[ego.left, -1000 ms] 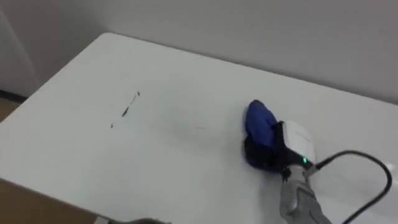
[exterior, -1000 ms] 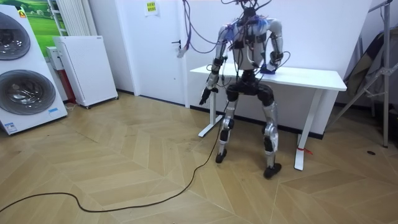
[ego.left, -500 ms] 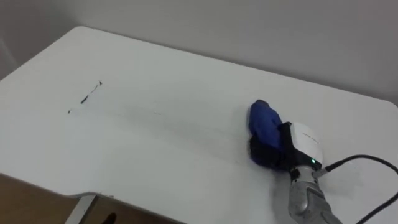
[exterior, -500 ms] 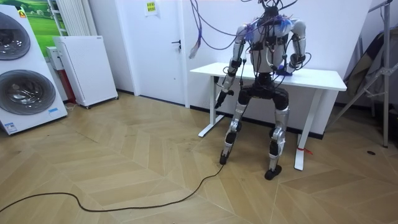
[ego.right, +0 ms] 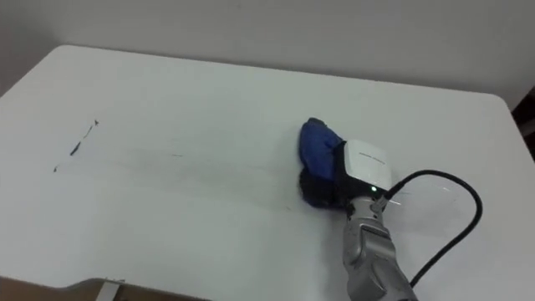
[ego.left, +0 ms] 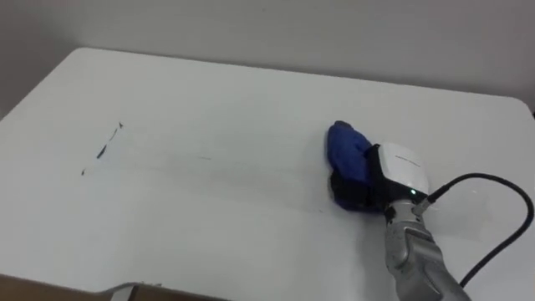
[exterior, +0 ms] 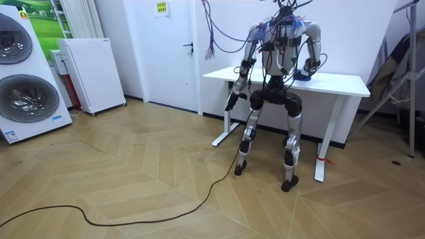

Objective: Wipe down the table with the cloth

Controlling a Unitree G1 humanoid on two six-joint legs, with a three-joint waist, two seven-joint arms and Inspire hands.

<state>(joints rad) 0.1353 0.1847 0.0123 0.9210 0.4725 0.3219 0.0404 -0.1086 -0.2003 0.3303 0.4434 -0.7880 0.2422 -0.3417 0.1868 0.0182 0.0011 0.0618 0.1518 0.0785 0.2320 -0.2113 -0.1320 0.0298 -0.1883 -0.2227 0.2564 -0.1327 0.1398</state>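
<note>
Found blue cloth (ego.left: 344, 149) lying on the white surface (ego.left: 209, 226), right of centre and well apart from the short dark marks (ego.left: 102, 150) near the left edge. Noted right hand (ego.left: 358, 189) resting on the near end of the cloth, arm entering from lower right, cloth bunched ahead of the hand and touching the surface. Cannot tell the state of the right hand: fingers buried in the cloth. Compared with the eye view of a second ago: whole picture shifted, hence camera motion; even so, gap between cloth and marks plainly wider than then. Compared with half a second ago: gap about the same, hand and cloth in the same pose, far right corner of the surface newly in frame. In the room view, seen standing at the front edge of the surface (exterior: 345, 83), legs apart, knees slightly bent, right arm bent over the top at the room view's right, left hand (exterior: 230, 103) hanging beside the surface's end at the room view's left; cannot tell its fingers' state at this range. Stance set further to the room view's right than a second ago, close to that of half a second ago.
</note>
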